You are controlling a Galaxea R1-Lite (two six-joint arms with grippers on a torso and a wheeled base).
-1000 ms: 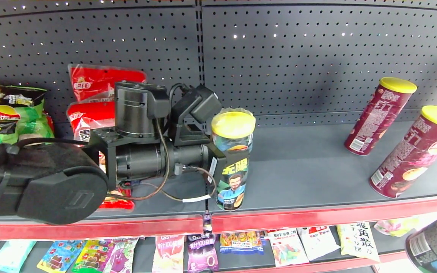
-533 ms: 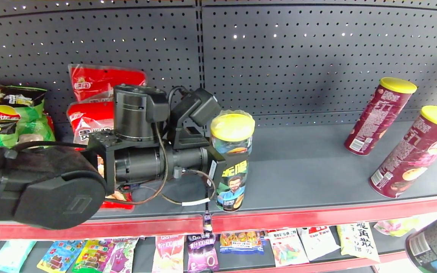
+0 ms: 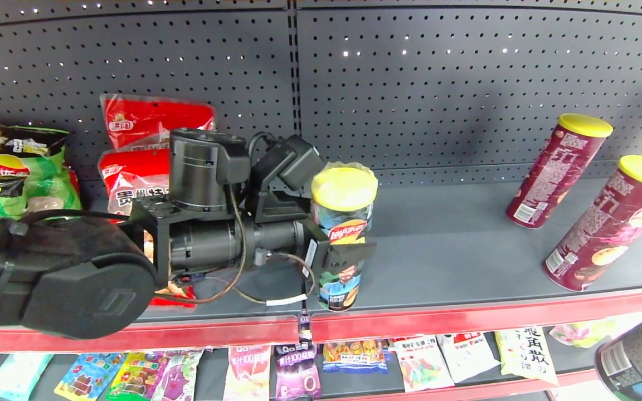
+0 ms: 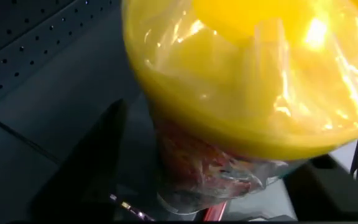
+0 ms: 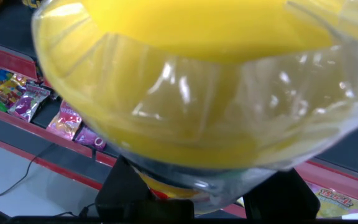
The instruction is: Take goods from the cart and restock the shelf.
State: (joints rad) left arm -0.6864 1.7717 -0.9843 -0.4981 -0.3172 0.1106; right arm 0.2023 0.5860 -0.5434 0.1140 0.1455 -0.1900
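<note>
Opened since half a second ago, the left gripper (image 3: 342, 253) is spread about the yellow-lidded can (image 3: 345, 195), stood upright near the front of the shelf (image 3: 455, 250). Release seems done; a straight withdrawal is called for. A second can (image 5: 185, 93) is clamped by the right gripper (image 5: 201, 196).

The left arm (image 3: 209, 239) is matte black, with cylindrical joints, thin looping cable (image 3: 226, 287) and white tag (image 3: 285, 301).
</note>
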